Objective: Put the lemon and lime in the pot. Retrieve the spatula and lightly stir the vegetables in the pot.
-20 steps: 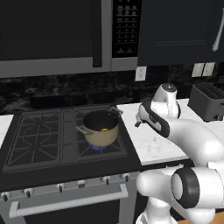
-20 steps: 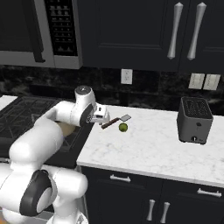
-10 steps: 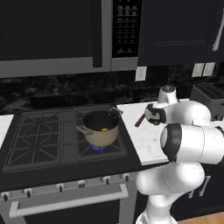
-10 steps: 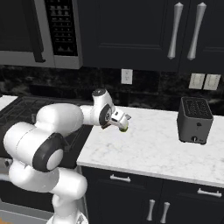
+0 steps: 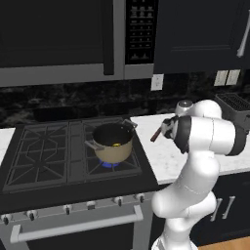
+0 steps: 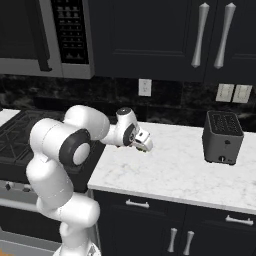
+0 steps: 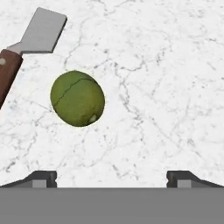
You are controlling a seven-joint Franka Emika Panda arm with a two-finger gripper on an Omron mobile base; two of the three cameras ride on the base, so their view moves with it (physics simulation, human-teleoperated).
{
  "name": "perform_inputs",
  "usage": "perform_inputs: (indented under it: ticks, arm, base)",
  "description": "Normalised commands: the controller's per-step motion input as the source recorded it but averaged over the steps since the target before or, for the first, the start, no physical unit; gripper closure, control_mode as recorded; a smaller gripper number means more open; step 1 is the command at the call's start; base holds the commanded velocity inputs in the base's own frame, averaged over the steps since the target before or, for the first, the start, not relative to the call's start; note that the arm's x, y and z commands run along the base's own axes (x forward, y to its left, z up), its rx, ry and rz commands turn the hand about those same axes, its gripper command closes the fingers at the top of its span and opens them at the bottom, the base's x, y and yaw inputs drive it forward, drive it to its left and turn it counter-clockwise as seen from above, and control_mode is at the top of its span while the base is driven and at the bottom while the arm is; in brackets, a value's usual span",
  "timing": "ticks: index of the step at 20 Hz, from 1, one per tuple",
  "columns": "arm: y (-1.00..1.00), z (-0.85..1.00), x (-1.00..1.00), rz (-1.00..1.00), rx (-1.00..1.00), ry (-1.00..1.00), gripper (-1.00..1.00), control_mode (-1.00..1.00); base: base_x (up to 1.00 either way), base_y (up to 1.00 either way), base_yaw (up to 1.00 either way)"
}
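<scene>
Lime [image 7: 78, 99] lay beside the spatula [image 7: 30, 48] on the table [image 7: 166, 87]; light, round, likely to roll. My gripper [image 7: 112, 178] gaped wide, empty; I'd pinch its middle.

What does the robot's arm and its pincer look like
The arm is glossy white with thick rounded links and dark grey to black round joint caps. No loose cables or markings show. The pincer ends in two small dark grey fingertips, blocky and flat-topped, set wide apart.
</scene>
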Motion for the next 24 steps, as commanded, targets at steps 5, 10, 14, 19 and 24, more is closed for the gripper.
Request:
perform_inputs:
  ticks: [5, 10, 14, 19, 24]
  arm:
    - [0.0, -0.33, 0.5, 0.0, 0.0, 0.03, -1.0, -1.0]
    - [-0.04, -0.24, 0.46, 0.0, 0.0, 0.01, -1.0, -1.0]
    - [-0.12, -0.23, 0.42, 0.0, 0.0, 0.0, -1.0, -1.0]
    - [-0.02, -0.26, 0.14, 0.0, 0.0, 0.0, 1.0, -1.0]
    - [0.16, 0.2, -0.24, 0.0, 0.0, -0.08, 1.0, -1.0]
  base:
    - [0.0, 0.0, 0.0]
    - [0.0, 0.0, 0.0]
    - [0.0, 0.0, 0.0]
    - [0.0, 0.0, 0.0]
    - [0.0, 0.0, 0.0]
